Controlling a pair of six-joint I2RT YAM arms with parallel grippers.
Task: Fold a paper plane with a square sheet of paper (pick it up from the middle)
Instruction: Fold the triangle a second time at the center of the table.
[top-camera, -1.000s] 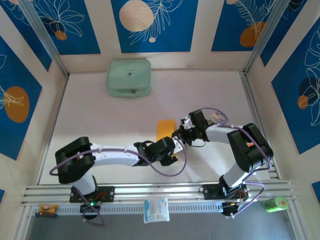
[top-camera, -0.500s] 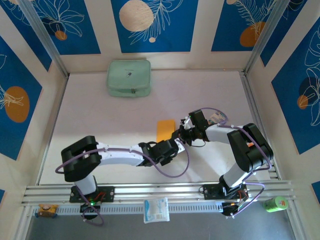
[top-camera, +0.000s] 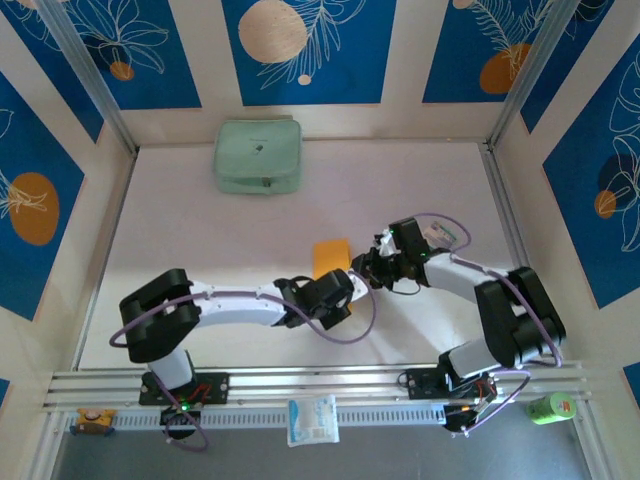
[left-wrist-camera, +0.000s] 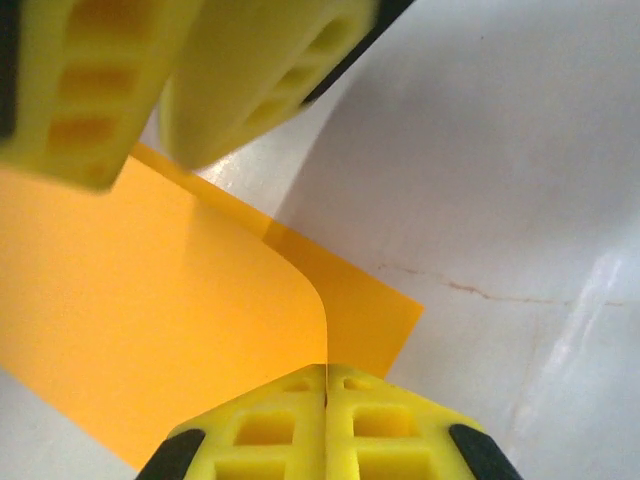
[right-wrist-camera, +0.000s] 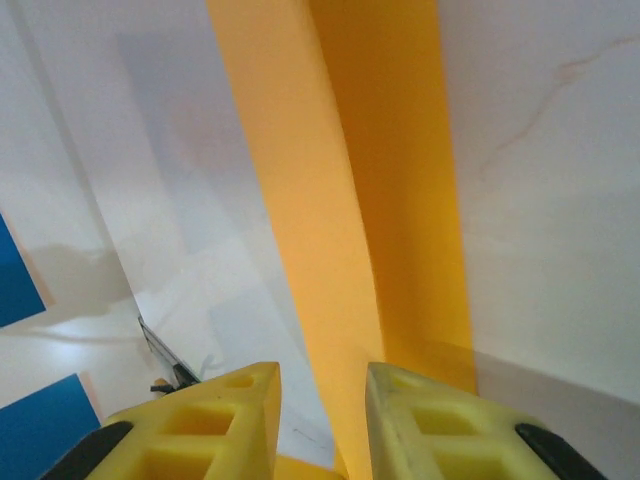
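Note:
The square sheet of paper (top-camera: 331, 256) is orange-yellow and lies mid-table, partly folded over itself. My left gripper (top-camera: 337, 279) sits at its near edge; in the left wrist view that gripper (left-wrist-camera: 325, 372) is shut, with a raised curl of the paper (left-wrist-camera: 150, 320) running into the seam between the pads. My right gripper (top-camera: 361, 268) is at the sheet's right side. In the right wrist view it (right-wrist-camera: 322, 385) stands open, and a lifted flap of the paper (right-wrist-camera: 330, 200) passes between its fingers. The right fingers (left-wrist-camera: 250, 90) also hang over the sheet in the left wrist view.
A pale green zipped pouch (top-camera: 258, 157) lies at the back of the table. A white-and-blue packet (top-camera: 313, 420) rests on the front rail, and a green object (top-camera: 553, 407) sits at the front right. Blue patterned walls enclose the table.
My left gripper has moved in and shut on the paper's near edge. My right gripper has let go and opened slightly, and its arm has swung outward to the right.

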